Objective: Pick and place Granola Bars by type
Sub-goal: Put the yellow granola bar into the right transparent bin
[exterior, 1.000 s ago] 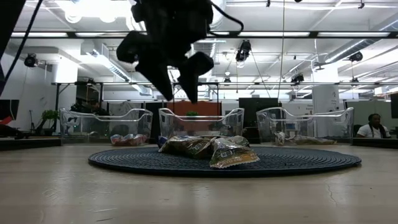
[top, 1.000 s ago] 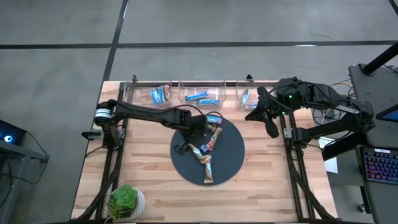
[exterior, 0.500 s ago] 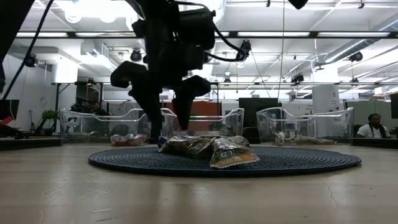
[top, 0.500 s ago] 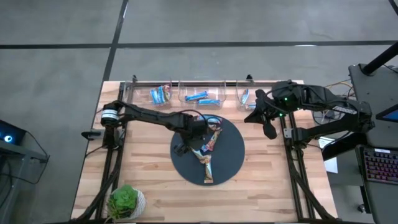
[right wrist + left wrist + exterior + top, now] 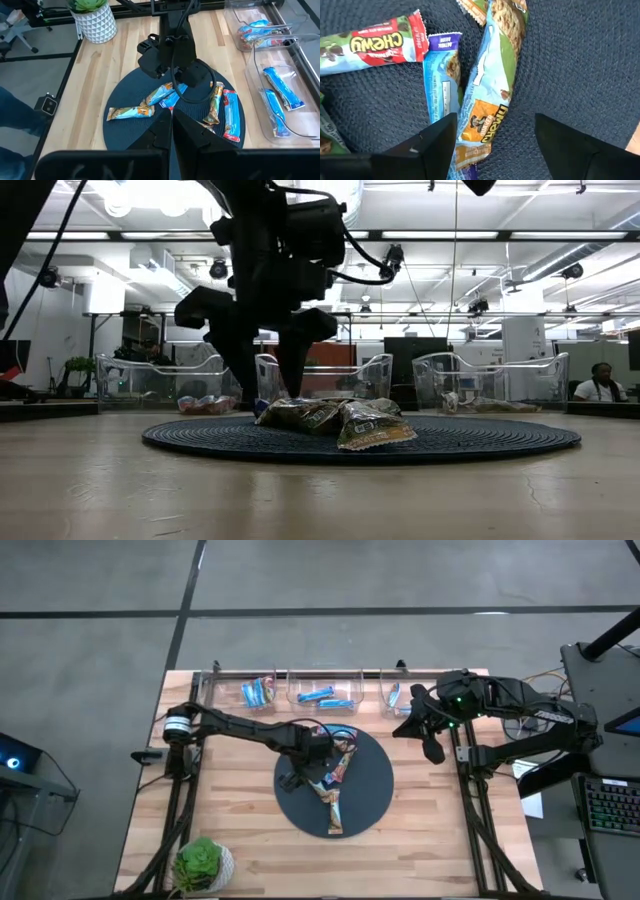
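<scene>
Several granola bars point(image 5: 335, 775) lie in a loose pile on a dark round mat point(image 5: 372, 802). My left gripper point(image 5: 495, 145) is open and low over the pile, pointing steeply down. Its fingers stand on either side of the near end of a light-blue, green and orange bar point(image 5: 490, 90), which lies flat on the mat. A blue bar point(image 5: 442, 80) and a red-and-white bar point(image 5: 375, 42) lie beside it. In the low view the left gripper's point(image 5: 265, 380) fingertips are visible near the top of the pile. My right gripper point(image 5: 432, 730) is shut and waits high near the table's far right.
Three clear bins point(image 5: 258, 692) point(image 5: 325, 695) point(image 5: 395, 695) holding bars stand in a row along the far edge. A potted plant point(image 5: 203, 863) sits at the near left corner. Bare wood shows around the mat.
My left gripper has come down toward the bars on the mat, staying open; its fingertips are now level with the pile. The bars have not moved.
</scene>
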Controlling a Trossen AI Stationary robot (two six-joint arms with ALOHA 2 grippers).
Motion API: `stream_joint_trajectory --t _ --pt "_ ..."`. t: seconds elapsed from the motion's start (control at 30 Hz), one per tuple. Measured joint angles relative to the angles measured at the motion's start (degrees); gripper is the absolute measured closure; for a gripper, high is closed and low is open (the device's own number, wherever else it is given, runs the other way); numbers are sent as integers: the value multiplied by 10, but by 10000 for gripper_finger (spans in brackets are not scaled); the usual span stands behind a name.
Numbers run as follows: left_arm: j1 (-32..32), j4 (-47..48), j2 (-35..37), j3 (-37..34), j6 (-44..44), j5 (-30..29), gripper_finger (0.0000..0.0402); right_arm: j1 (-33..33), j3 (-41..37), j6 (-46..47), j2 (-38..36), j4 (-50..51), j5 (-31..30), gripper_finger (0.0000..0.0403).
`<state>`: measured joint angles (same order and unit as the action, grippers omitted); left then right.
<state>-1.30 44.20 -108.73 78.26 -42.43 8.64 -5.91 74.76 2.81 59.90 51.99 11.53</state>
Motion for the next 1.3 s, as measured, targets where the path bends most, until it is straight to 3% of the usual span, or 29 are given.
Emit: stream_joint_trajectory --t 1.3 --pt "0 -68 -7 -56 16 -35 154 0 0 0 0 -4 -2 394"
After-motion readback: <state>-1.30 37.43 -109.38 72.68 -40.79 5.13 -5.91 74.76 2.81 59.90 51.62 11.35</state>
